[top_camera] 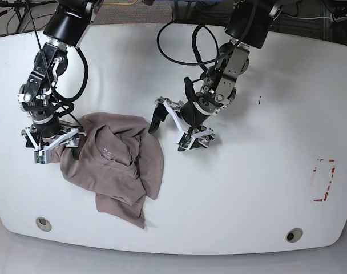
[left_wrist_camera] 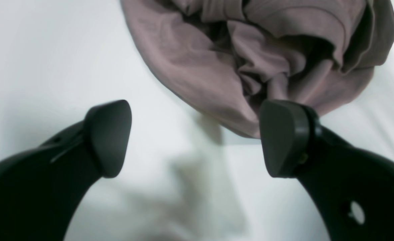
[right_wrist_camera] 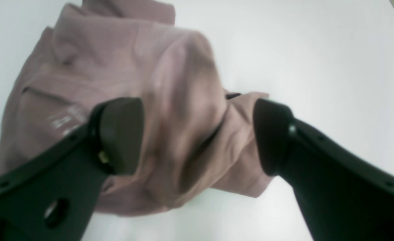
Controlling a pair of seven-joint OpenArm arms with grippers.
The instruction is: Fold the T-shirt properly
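T-shirt: crumpled mauve-brown heap on the white worktop, at about 8 o'clock from the middle of the base view; collar up, small white print showing inside the neck.
Right hand: at the heap's 9 o'clock edge, fingers spread wide over bunched cloth, pinching nothing.
Left hand: at the heap's 2 o'clock, just beside its edge, fingers spread wide above bare worktop, empty.
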